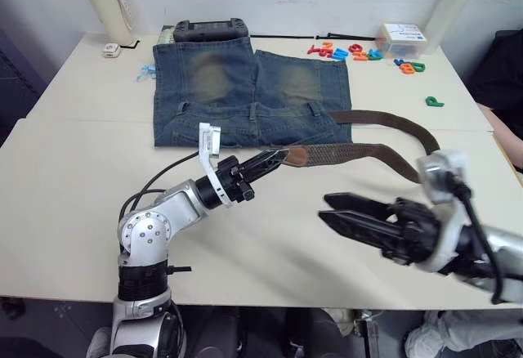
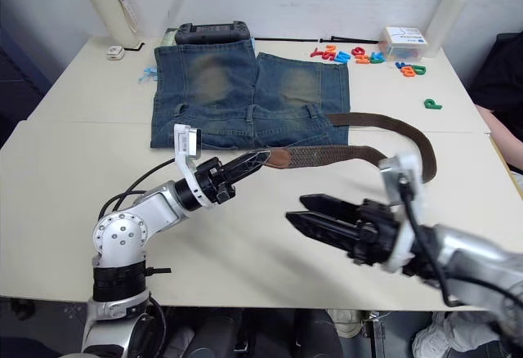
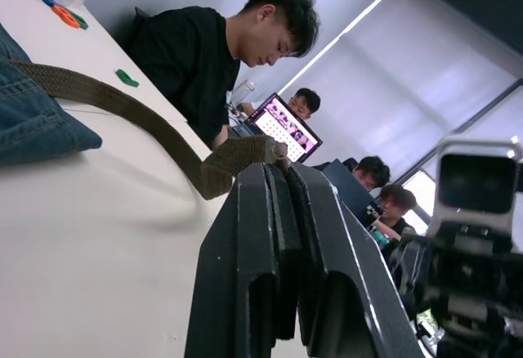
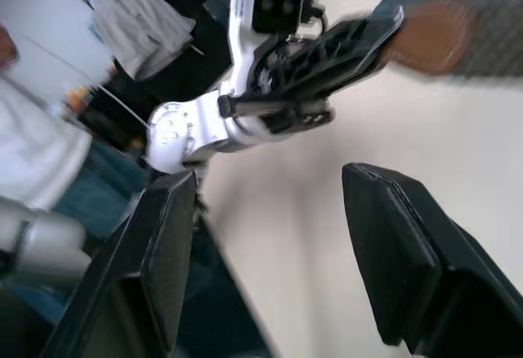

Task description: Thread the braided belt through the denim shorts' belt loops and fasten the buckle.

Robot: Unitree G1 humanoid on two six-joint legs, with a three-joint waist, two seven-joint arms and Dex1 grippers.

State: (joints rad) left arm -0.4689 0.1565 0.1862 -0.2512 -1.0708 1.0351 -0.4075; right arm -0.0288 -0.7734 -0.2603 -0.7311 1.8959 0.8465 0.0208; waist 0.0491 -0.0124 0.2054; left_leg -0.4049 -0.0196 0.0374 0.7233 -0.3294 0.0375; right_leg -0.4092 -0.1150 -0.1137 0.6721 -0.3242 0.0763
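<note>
— Where is our long dark brown braided belt (image 1: 359,152)?

— It lies on the pale table (image 1: 73,154), at three o'clock from the blue denim shorts (image 1: 249,88). It curves round, and part of it seems to pass under the waistband.

— Why do we hold it?

— Our left gripper (image 1: 274,160) is clenched on the tan leather tip (image 1: 299,157), we think to poke it through a loop.

— And the other?

— Our right gripper (image 1: 337,211) is moving at five o'clock, fingers spread, grasping nothing.
</note>
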